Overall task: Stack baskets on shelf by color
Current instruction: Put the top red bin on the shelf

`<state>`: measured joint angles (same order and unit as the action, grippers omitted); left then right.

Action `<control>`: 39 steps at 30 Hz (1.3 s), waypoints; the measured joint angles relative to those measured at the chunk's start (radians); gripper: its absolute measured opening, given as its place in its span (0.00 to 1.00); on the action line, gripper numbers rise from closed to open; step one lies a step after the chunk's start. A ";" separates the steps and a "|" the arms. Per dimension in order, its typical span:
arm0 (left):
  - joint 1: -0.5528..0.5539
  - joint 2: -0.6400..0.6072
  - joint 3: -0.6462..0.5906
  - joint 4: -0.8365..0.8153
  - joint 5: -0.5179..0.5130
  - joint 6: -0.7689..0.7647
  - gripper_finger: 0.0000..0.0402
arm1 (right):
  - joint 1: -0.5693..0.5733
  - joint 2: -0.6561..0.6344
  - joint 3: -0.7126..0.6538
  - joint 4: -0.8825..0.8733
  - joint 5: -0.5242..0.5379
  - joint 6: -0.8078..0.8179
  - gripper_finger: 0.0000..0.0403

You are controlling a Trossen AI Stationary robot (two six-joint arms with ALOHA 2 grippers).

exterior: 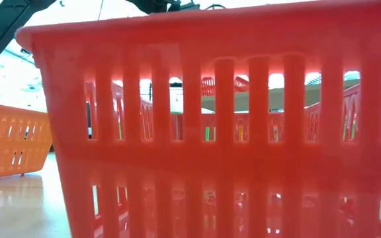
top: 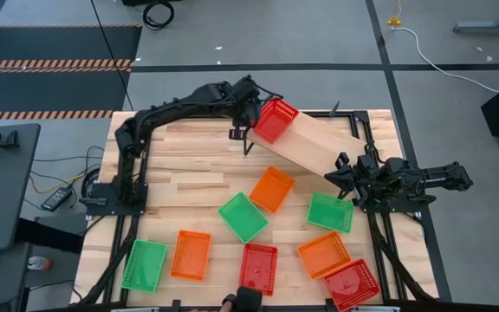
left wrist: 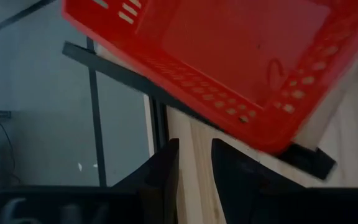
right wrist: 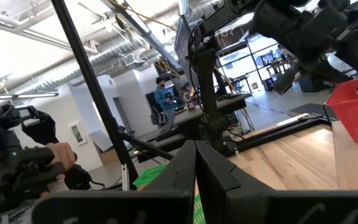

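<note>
Low view shows you mostly one red basket [exterior: 217,132]. Your left gripper [top: 243,132] is open by the shelf [top: 319,147]; right gripper [top: 334,173] is closed over the wooden counter [top: 180,173].

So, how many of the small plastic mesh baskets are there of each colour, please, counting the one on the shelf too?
Red plastic mesh baskets: 3, one on the tilted wooden shelf at, two on the table at and.
Green plastic mesh baskets: 3, at.
Orange plastic mesh baskets: 3, at.
Total: 9 baskets.
</note>
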<state>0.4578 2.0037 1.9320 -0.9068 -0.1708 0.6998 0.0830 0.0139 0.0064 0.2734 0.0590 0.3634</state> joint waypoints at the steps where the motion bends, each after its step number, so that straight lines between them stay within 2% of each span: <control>1: -0.003 0.002 0.000 -0.005 -0.001 0.000 0.25 | 0.000 0.000 0.000 0.001 0.000 0.000 0.04; 24: -0.058 0.001 0.000 -0.065 0.015 -0.016 0.23 | 0.000 0.000 0.000 -0.004 0.000 0.000 0.04; 39: -0.068 0.001 0.000 -0.041 -0.013 0.001 0.23 | 0.000 0.000 0.001 -0.015 -0.002 0.000 0.04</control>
<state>0.3897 2.0048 1.9316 -0.9483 -0.1842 0.7011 0.0830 0.0135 0.0074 0.2583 0.0568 0.3634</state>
